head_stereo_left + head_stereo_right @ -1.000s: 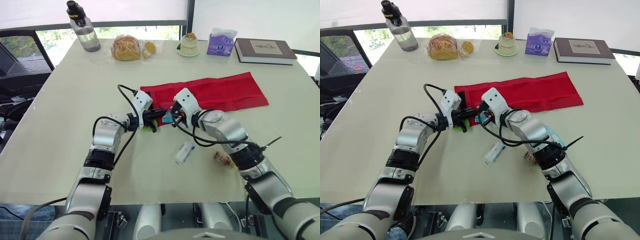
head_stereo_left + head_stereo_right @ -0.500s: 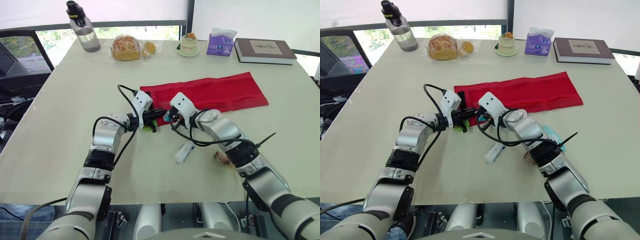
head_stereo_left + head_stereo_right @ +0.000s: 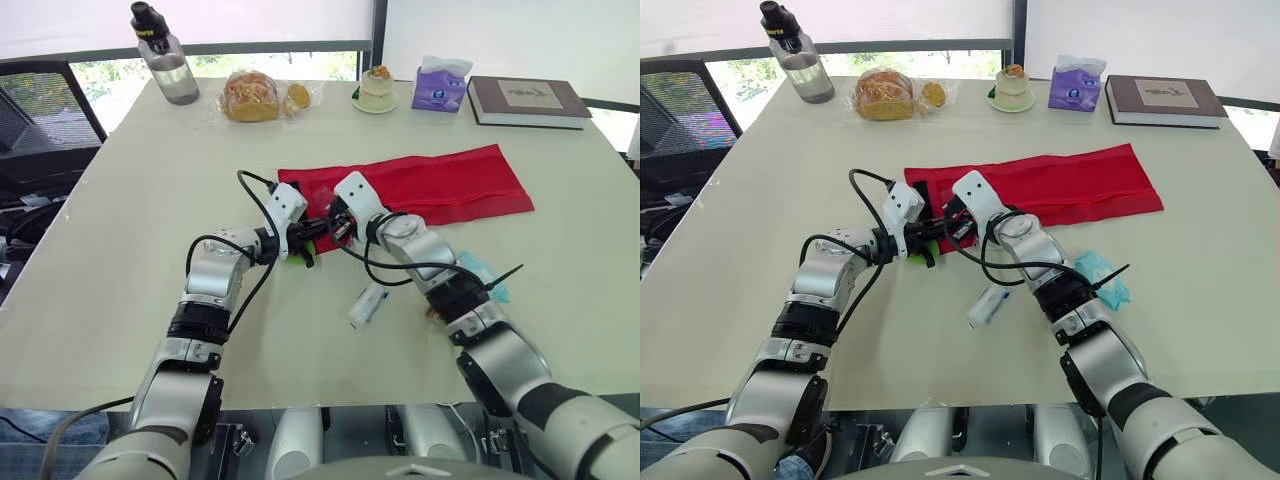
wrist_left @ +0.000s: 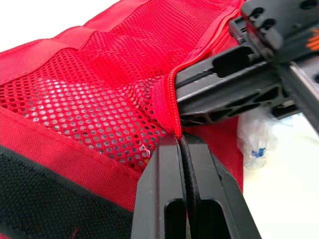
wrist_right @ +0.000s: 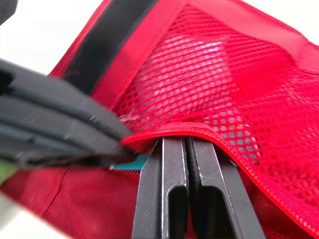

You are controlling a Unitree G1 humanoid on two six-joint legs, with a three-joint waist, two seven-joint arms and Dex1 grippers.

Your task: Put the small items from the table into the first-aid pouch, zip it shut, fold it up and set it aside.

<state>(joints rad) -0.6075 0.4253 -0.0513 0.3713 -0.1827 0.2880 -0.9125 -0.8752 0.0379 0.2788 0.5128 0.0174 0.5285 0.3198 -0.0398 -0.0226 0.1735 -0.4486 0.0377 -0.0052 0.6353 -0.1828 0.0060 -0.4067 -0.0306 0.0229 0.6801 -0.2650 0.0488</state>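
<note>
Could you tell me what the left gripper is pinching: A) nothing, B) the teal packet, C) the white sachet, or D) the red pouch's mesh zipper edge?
D: the left wrist view shows the left gripper shut on the red pouch at its zipper edge.

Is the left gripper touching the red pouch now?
Touching. The left wrist view shows the left gripper with its fingers closed on the zipper edge of the red pouch.

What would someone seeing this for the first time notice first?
The long red pouch spread across the middle of the table, with the left gripper pinched on its mesh edge at its left end and the right gripper's fingers inside the opening there. Nearer the robot, a white packet and a teal item lie loose.
</note>
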